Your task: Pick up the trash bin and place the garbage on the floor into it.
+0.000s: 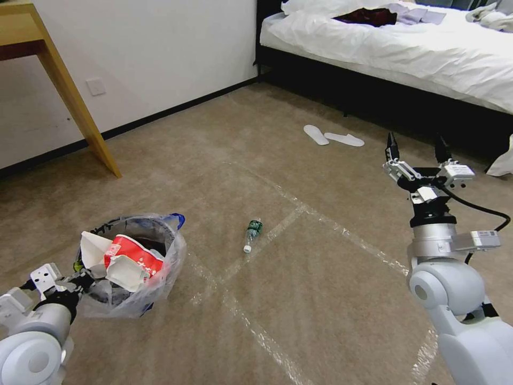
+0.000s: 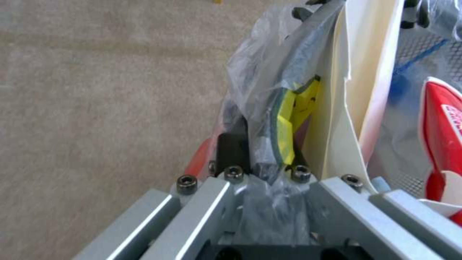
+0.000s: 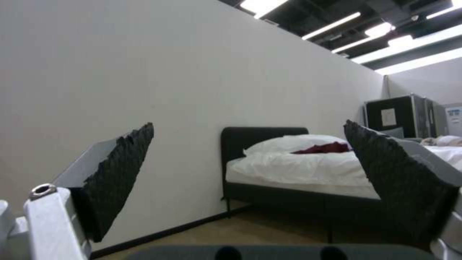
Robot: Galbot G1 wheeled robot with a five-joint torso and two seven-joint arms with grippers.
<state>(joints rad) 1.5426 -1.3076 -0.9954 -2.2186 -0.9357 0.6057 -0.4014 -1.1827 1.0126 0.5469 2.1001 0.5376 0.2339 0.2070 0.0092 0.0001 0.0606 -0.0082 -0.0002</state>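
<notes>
The trash bin sits low at the near left of the floor, a small round bin lined with a crinkly clear plastic bag whose blue edge shows at its far side. Its dark grey mesh wall is hardly visible behind the bag. It is already stuffed: a red-and-white wrapper and crumpled white paper stand up out of its mouth, and the left wrist view shows a yellow-and-green scrap tucked by the rim.

The left gripper is at the bin's near-left rim, its fingers closed on the rim and bag; the left wrist view shows plastic and rim pinched between them.

To the right of the bin, well apart from it, a small green-labelled plastic bottle lies on its side on the carpet, just beside a shiny tape line.

The right gripper is raised at the right, its dark fingers spread wide and holding nothing, pointing toward the bed.

Farther off, what seem to be two white slippers lie near the bed, and a wooden table leg stands by the left wall.
</notes>
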